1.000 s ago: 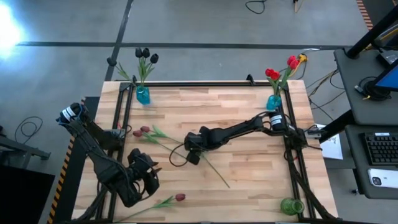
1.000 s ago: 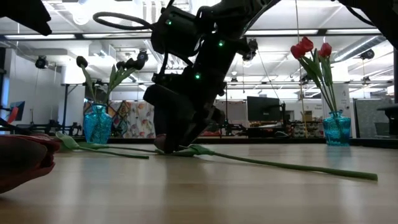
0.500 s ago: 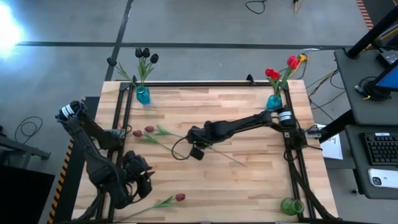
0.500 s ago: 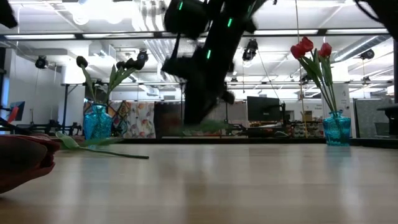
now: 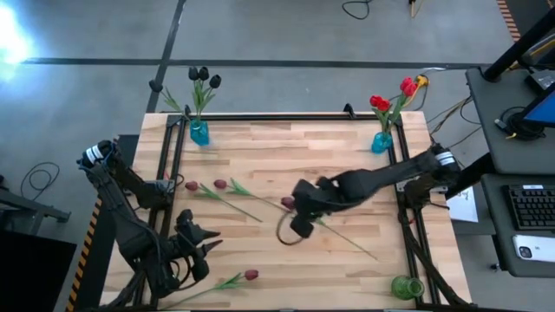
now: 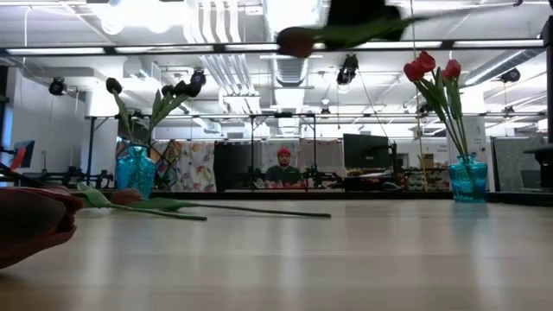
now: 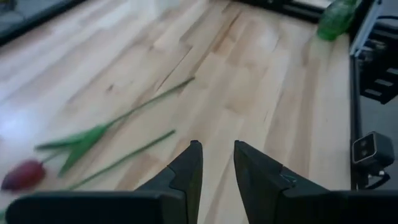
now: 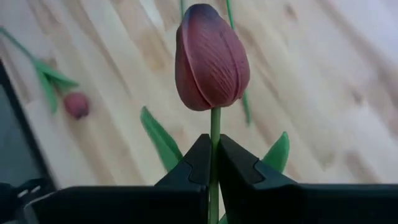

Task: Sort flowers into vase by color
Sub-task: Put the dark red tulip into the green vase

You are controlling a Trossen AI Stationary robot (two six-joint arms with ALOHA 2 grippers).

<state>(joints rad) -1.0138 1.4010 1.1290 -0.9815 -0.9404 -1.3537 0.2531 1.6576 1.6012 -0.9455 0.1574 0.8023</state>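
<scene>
Two vases already have flowers in them if you look from above: the small blue glass vase [image 5: 199, 132] at the far left corner of the light wooden slatted table [image 5: 347, 165] holds black tulips [image 5: 203, 76], and the matching blue vase [image 5: 381, 141] at the far right corner holds red tulips [image 5: 392, 95]. Your right gripper [image 5: 299, 211] sits over the middle of the table, clamped on a dark maroon tulip [image 5: 287, 203] whose long green stem trails off toward the near right. Two more maroon tulips [image 5: 206, 185] lie on the left side, and one red-headed tulip [image 5: 251, 275] lies near the front edge. Your left gripper [image 5: 201, 247] hangs over the near left corner with nothing in it.

Low view: the held tulip [image 6: 298, 41] is up near the top, lifted well clear of the table, and the blue vase with red tulips [image 6: 467, 179] stands at the right. A person shows in the room behind.

Left wrist view: the left fingers [image 7: 188, 171] stand a little apart around nothing, with a tulip lying on the wood [image 7: 25, 174] beyond them.

Right wrist view: the right fingers [image 8: 198, 163] are pinched tight on the green stem just under the maroon head [image 8: 211, 58].
</scene>
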